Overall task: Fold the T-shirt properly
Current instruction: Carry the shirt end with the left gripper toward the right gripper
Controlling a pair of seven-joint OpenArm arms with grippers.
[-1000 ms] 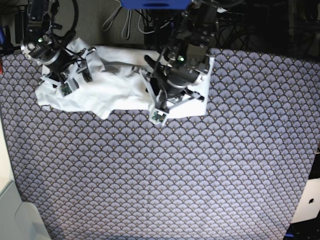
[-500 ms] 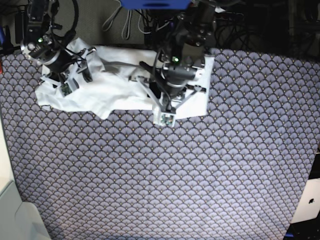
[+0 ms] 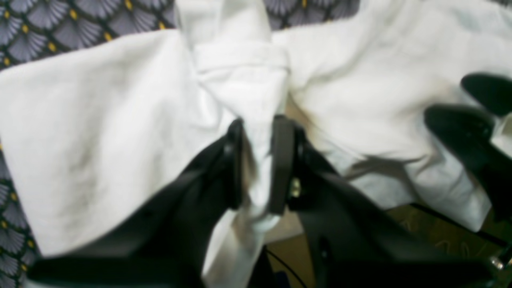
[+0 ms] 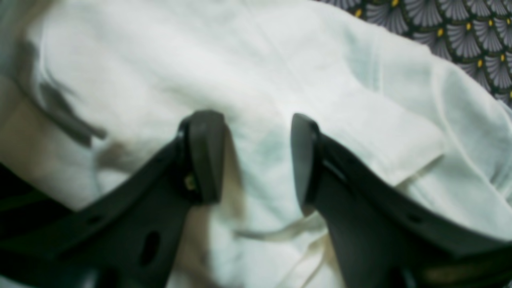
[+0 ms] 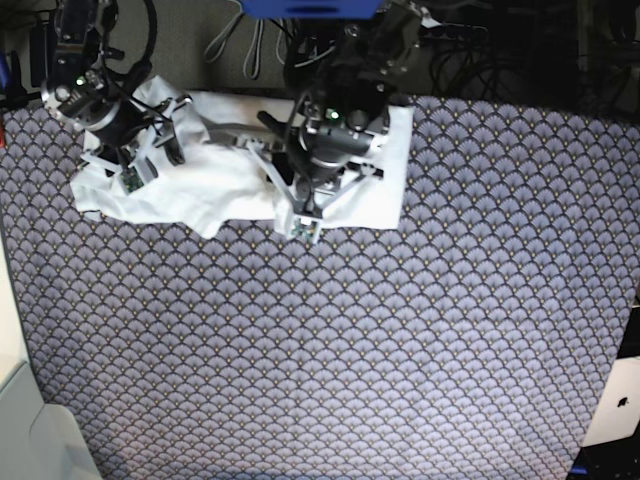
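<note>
The white T-shirt lies crumpled along the far edge of the patterned table cover, from far left to centre. My left gripper is shut on a bunched fold of the T-shirt, and cloth runs up between its fingers. The left arm stands over the shirt's right part. My right gripper is open just above the T-shirt, with flat cloth under its fingers and nothing between them. The right arm hangs over the shirt's left end.
A purple-grey fan-patterned cover spreads over the table toward the near side. Cables lie behind the shirt. A white box sits at the near left corner, and a white device at the near right edge.
The left arm has moved left in the base view with the fold in its grip, and the shirt's right edge has drawn in. The right arm has not moved.
</note>
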